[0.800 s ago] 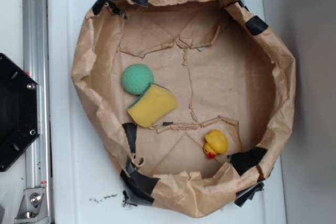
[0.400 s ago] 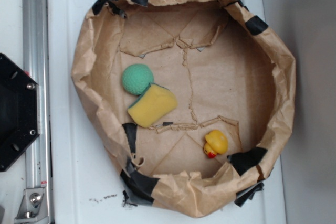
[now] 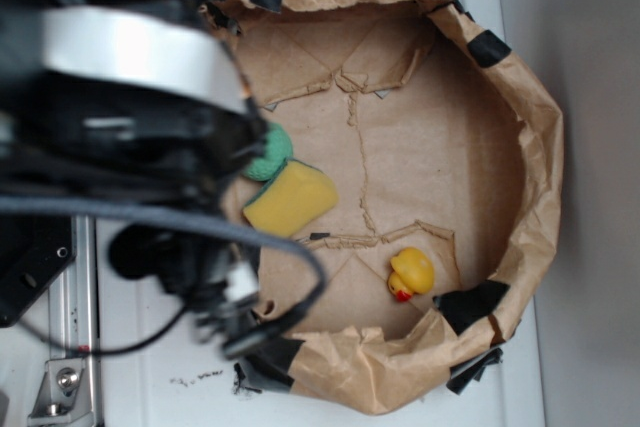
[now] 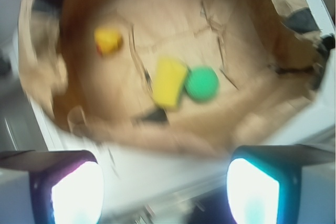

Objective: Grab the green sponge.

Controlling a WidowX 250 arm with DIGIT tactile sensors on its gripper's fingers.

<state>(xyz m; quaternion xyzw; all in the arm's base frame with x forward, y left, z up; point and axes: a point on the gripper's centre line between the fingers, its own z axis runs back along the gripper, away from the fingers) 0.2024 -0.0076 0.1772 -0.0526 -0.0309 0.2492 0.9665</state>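
White table surface (image 3: 130, 357) lies under a round basin made of crumpled brown paper (image 3: 540, 147), with black tape pieces along its rim. On the left side of the exterior view, the robot arm (image 3: 130, 117) covers a big part of the picture; it is blurred, dark, with a grey band and black cables hanging near the paper wall.

Inside the paper basin, the green sponge (image 3: 268, 153) is a round green thing at the left part of the floor, and the arm hides half of it from above. Just beside it, touching it, lies a yellow sponge (image 3: 290, 199) with a thin dark green edge. A yellow rubber duck (image 3: 411, 272) sits well apart, near the lower right wall.

The wrist view is blurred. It shows the green sponge (image 4: 202, 84) next to the yellow sponge (image 4: 169, 82), and the duck (image 4: 108, 41) further to the upper left. The gripper (image 4: 165, 192) is at the bottom of this view, with two lit fingers (image 4: 76, 192) wide apart and nothing between them. It is above the table edge outside the basin, not touching any object.
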